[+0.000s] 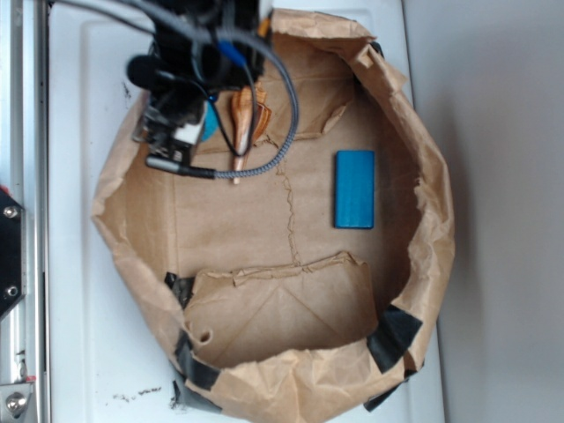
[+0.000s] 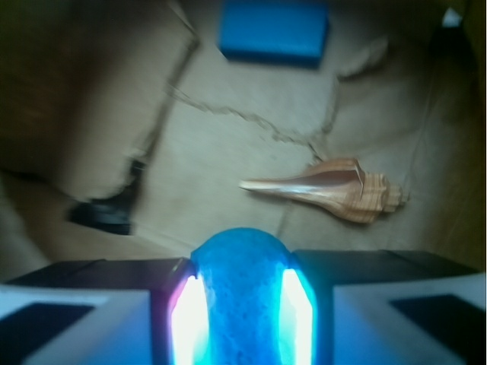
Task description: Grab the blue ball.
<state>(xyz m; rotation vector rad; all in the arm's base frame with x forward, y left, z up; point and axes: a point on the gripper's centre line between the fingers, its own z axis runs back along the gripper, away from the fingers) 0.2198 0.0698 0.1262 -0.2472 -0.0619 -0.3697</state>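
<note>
Clamped between the fingers (image 2: 156, 319), small teal-blue knit-textured ball (image 2: 242, 293), squeezed from both sides, above the brown paper bag floor (image 2: 228, 160).

We see a white table (image 1: 70, 264) under even light, with a metal rail (image 1: 22, 132) along its left edge and a plain grey surface (image 1: 502, 132) on the right.

Textured teal-blue ball (image 2: 242, 293), pinched between the gripper (image 2: 242, 319) fingers.
</note>
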